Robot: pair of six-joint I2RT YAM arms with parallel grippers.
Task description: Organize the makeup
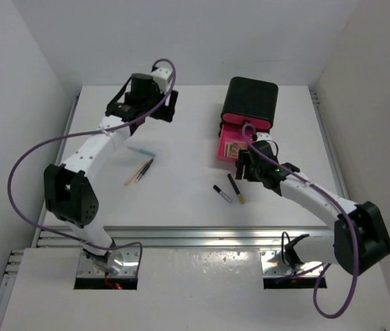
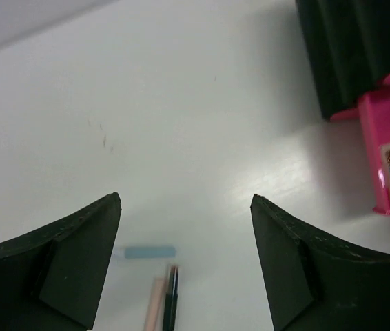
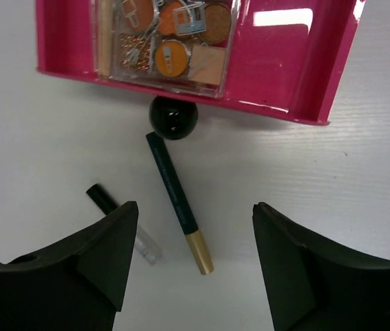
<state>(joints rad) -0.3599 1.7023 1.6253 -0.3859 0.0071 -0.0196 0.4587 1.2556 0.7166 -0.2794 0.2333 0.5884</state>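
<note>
**Left zone.** The left gripper (image 2: 185,205) is hovering over the bare surface (image 1: 195,117), at the 11 o'clock part of the top view. Its fingers are standing spread and are grasping nothing. A pale blue stick (image 1: 142,149) is lying toward 6 o'clock from it. Just past that, a tan stick (image 2: 155,307) and a thin dark stick (image 2: 171,303) are lying side by side, touching or nearly so.

**Centre.** A clear-tipped black stick (image 1: 222,192) and a gold-tipped black stick (image 1: 235,187) are lying near each other but apart.

**Right zone.** The right gripper (image 3: 195,205) is hanging above the gold-tipped stick, with its fingers released and empty. The stick's dark end is pointing toward 11 o'clock, at or against the black knob (image 3: 173,117) of the open pink drawer (image 3: 278,69). The drawer is holding a clear palette (image 3: 167,41). The black box (image 1: 251,102) is standing at 12 o'clock from the drawer.

**Hazards.**
- The thin stick is likely to roll or pivot away if the fingers are closing off-centre.
- The clear-tipped stick is lying partly under one finger in the wrist view, so a descent there is risking a pinch on both sticks.
- Dragging toward 12 o'clock is risking a push on the knob, which could shut the drawer.
</note>
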